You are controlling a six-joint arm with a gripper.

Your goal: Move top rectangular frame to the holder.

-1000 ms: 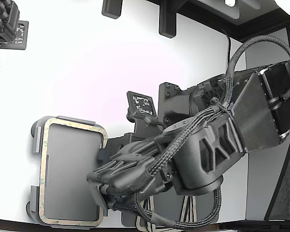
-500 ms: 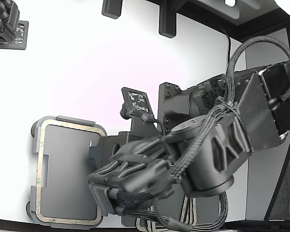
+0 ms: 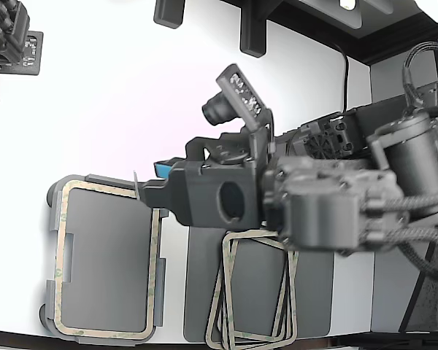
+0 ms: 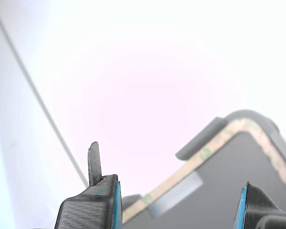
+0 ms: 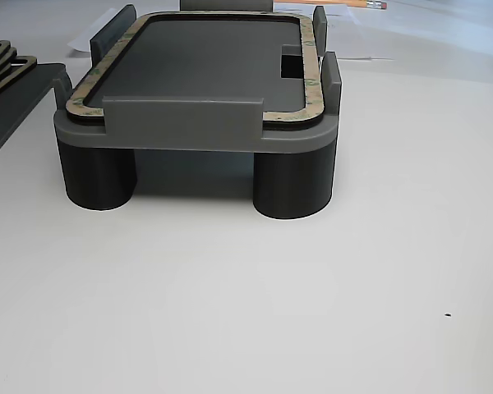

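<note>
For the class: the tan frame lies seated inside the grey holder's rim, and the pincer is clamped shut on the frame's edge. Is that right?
Not quite. The tan frame does lie seated inside the holder, but the pincer is not clamped on it. The wrist view shows its jaws spread apart with nothing between them, and the exterior view shows it raised clear of the frame's edge.

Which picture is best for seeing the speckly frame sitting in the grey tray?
The exterior view: it looks down on the whole frame, lying flat inside the holder. The other view shows it side-on, foreshortened, with a rim tab hiding part of its near edge. The wrist view catches only one corner between the claw fingers.
</note>
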